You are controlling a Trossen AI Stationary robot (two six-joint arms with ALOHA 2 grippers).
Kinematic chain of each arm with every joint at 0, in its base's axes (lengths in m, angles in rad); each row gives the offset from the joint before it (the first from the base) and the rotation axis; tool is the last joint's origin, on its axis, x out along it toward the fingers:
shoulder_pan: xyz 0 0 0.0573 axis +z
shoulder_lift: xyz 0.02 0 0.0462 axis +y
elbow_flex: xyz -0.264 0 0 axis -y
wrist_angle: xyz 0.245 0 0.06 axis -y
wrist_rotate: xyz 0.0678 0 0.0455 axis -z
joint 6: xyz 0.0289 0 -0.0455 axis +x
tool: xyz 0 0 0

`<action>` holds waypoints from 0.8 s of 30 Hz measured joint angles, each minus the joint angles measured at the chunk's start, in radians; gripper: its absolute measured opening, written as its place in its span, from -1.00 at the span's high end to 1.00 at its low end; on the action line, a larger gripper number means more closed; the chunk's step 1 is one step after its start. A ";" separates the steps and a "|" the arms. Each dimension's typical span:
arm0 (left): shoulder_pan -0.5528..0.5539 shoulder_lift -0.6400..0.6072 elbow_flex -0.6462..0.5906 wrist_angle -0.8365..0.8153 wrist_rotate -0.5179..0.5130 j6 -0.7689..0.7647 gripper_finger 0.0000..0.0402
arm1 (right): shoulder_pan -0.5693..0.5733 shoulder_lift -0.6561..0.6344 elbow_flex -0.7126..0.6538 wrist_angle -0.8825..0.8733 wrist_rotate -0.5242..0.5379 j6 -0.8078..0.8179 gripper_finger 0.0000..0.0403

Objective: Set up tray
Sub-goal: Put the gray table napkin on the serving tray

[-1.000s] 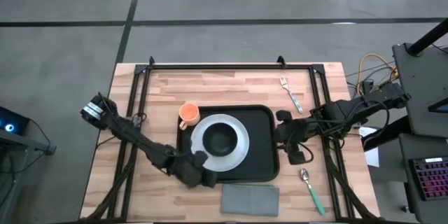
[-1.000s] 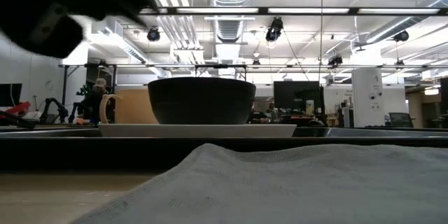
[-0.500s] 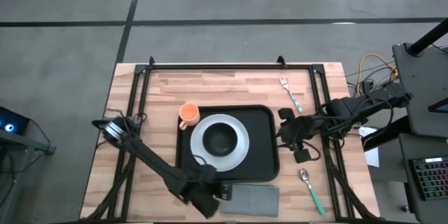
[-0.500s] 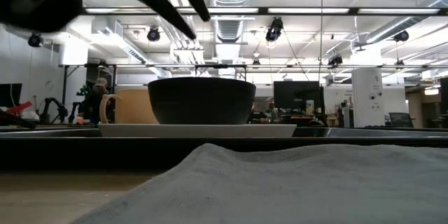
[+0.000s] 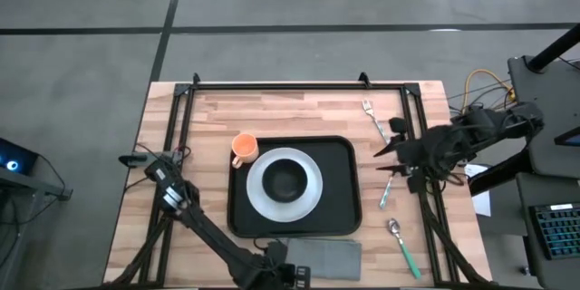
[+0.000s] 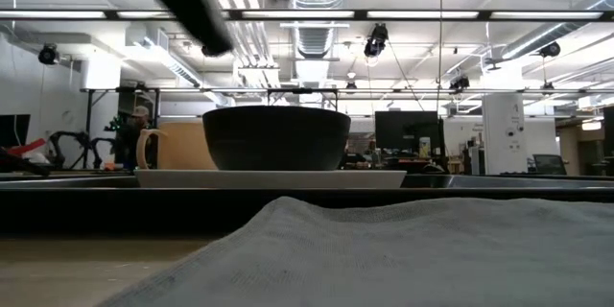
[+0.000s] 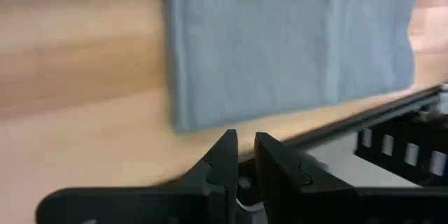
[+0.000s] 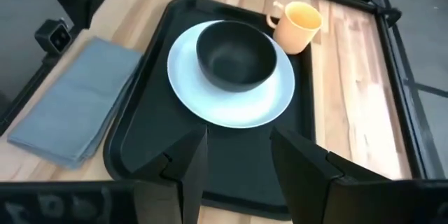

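The black tray (image 5: 340, 195) lies mid-table and carries a white plate (image 5: 308, 201) with a black bowl (image 5: 284, 179) on it. In the right wrist view I see the same tray (image 8: 238, 175) and bowl (image 8: 234, 56). An orange mug (image 5: 243, 148) stands at the tray's far left corner. A grey folded napkin (image 5: 328, 258) lies flat near the near edge. My left gripper (image 5: 292, 270) hovers at the napkin's left end, its fingers almost together (image 7: 245, 140) just short of the napkin (image 7: 280, 42). My right gripper (image 5: 381, 161) is open right of the tray (image 8: 238, 136).
A fork (image 5: 374, 120) lies far right. A small utensil (image 5: 387, 190) lies just right of the tray, and a green-handled spoon (image 5: 401, 240) lies nearer the near edge. Black frame rails run along the table's left, right and far sides. Bare wood shows left of the tray.
My left gripper has swung from the tray's near left corner toward the near edge and now sits at the napkin's left end. My right gripper has drawn back from the tray's right rim toward the right edge, and a small utensil now shows where it was.
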 joint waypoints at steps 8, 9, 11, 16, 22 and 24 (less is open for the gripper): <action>-0.002 0.000 -0.010 0.017 -0.012 -0.056 0.54 | 0.000 -0.058 0.000 -0.059 0.000 -0.003 0.28; -0.002 0.000 -0.014 0.017 -0.012 -0.070 0.49 | 0.000 -0.057 0.000 -0.066 0.000 -0.005 0.28; -0.002 0.000 -0.024 0.016 -0.012 -0.097 0.41 | 0.000 -0.056 0.000 -0.084 0.000 -0.006 0.28; -0.002 0.000 -0.075 0.021 0.001 -0.153 0.37 | 0.000 -0.053 0.000 -0.096 -0.001 -0.013 0.28; 0.003 0.000 -0.119 0.041 0.002 -0.153 0.39 | 0.000 -0.063 0.000 -0.100 -0.001 -0.023 0.28; 0.004 0.000 -0.137 0.039 0.002 -0.153 0.39 | 0.000 -0.064 0.000 -0.100 -0.001 -0.023 0.28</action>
